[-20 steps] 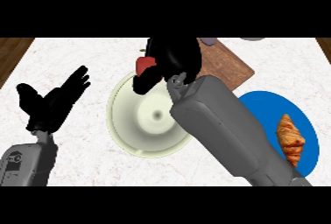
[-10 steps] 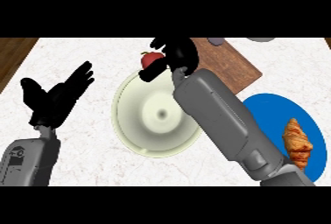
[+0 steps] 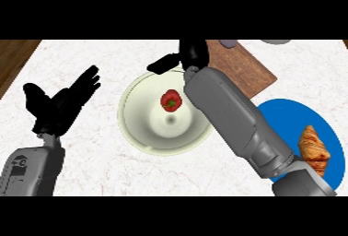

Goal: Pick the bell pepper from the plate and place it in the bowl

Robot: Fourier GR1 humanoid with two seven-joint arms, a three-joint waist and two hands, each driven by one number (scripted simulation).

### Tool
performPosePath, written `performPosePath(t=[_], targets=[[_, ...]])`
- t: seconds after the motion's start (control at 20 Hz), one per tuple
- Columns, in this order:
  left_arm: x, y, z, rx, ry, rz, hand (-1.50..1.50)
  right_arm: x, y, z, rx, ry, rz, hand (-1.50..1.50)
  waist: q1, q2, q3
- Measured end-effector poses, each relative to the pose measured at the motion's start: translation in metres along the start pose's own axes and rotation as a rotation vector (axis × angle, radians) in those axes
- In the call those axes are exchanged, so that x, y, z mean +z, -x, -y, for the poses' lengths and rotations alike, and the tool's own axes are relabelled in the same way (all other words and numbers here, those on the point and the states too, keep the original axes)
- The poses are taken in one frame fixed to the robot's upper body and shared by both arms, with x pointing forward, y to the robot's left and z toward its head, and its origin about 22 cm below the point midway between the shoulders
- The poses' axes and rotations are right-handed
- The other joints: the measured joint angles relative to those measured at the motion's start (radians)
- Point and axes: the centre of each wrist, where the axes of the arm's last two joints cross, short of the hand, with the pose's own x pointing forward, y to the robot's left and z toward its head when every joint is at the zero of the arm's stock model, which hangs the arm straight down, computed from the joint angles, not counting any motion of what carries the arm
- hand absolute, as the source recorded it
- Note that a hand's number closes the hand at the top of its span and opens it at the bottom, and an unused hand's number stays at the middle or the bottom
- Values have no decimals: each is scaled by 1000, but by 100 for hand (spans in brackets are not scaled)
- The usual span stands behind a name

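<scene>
The red bell pepper [image 3: 170, 100] lies inside the cream bowl [image 3: 146, 133], towards its far side, and no hand touches it. My right hand [image 3: 187, 54] hovers past the bowl's far rim, open and holding nothing, thumb pointing left. Its grey forearm crosses the bowl's right edge and hides part of the blue plate [image 3: 289, 108] on the right. A croissant [image 3: 315, 148] lies on that plate. At the left of the view my left hand [image 3: 60, 105] rests open, fingers up, well apart from the bowl.
A wooden cutting board [image 3: 248, 69] lies beyond the bowl, at the back right. Two small grey objects [image 3: 275, 41] peek in at the top edge. The counter's left edge [image 3: 17, 60] gives way to a dark wooden floor.
The pepper, held before in my right hand above the bowl's far rim, now lies in the bowl. The right hand has opened and let it go. The left hand stayed in place.
</scene>
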Motion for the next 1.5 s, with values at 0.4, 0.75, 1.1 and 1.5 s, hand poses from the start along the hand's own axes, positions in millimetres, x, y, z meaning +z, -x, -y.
performPosePath(t=[0.4,0.75,1.1,1.5], targets=[[11,7,-17,0,-50,-19,0,-11,1,2,-30,175,38,-150,-45,-13,0],[27,19,-29,15,-98,-44,0,-11,29,42,-36,230,83,-150,-103,-33,1],[38,27,-39,22,-138,-67,0,30,27,81,-49,159,260,-150,-148,-50,1],[43,25,-44,27,-166,-74,0,124,33,117,-228,2,418,-150,-178,-54,2]])
